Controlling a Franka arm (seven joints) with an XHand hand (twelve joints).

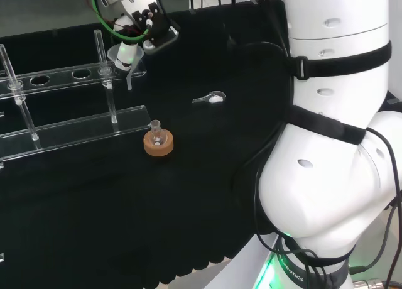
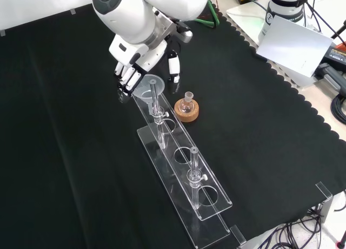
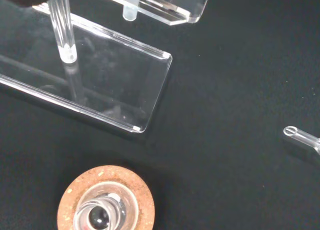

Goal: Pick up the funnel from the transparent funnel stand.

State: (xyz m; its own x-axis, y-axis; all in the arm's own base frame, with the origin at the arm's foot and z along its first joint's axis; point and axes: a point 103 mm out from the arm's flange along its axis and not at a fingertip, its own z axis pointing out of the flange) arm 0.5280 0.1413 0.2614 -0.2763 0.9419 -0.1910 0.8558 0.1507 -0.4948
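At funnel (image 2: 147, 86) w/ open hand (image 2: 141, 58)

Head view. The hand (image 1: 139, 22) sits at the right end of the transparent funnel stand (image 1: 69, 129), its fingers spread open around the funnel (image 1: 125, 55), whose stem points down past the upper shelf. Just right of the stand's base plate, a cork ring (image 1: 158, 143) carries a small clear flask (image 1: 156, 128). A small clear tool (image 1: 210, 99) lies farther right on the black cloth (image 1: 188, 195).
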